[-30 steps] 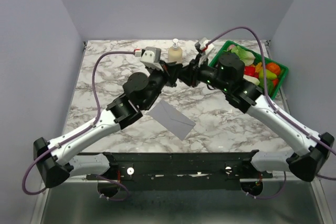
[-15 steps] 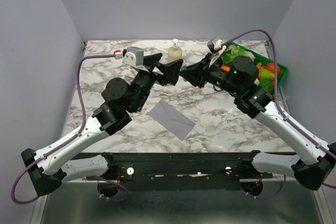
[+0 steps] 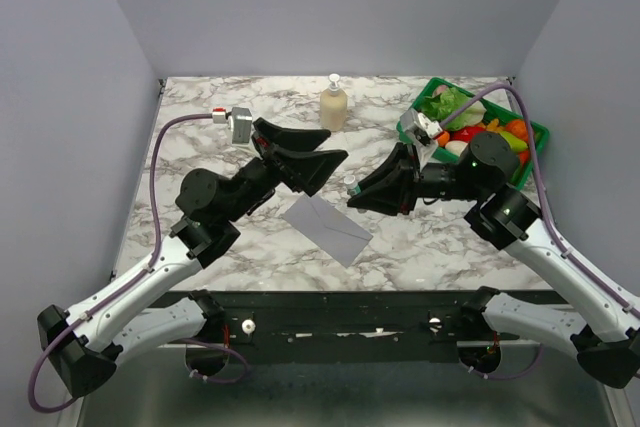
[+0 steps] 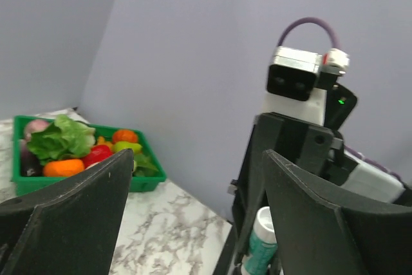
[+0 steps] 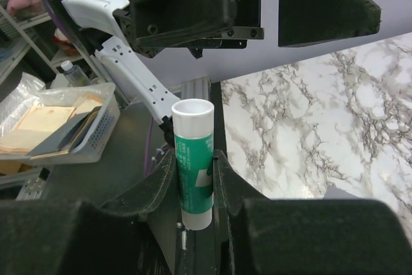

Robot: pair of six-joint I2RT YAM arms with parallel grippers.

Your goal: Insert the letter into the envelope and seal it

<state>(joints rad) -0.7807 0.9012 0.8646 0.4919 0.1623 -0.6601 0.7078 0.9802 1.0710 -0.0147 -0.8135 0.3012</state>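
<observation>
The grey-lavender envelope (image 3: 328, 229) lies flat on the marble table near the front, lying at an angle to the table's edges. The letter is hidden. My left gripper (image 3: 337, 143) hangs above the envelope's far side, open, with nothing between its black fingers (image 4: 77, 204). My right gripper (image 3: 354, 197) points left toward it and is shut on a green-and-white glue stick (image 5: 192, 127), whose white end (image 3: 349, 182) sticks out past the fingertips. The left wrist view shows that stick (image 4: 262, 239) in the right gripper beyond my open left jaws.
A cream soap bottle (image 3: 333, 105) stands at the back middle of the table. A green basket (image 3: 532, 133) of toy vegetables sits at the back right, and its rim (image 4: 84, 181) also shows in the left wrist view. Lavender walls close in three sides.
The two grippers met near the soap bottle and have since parted. My left gripper opened and drew back left. My right gripper pulled back right and forward, keeping the glue stick.
</observation>
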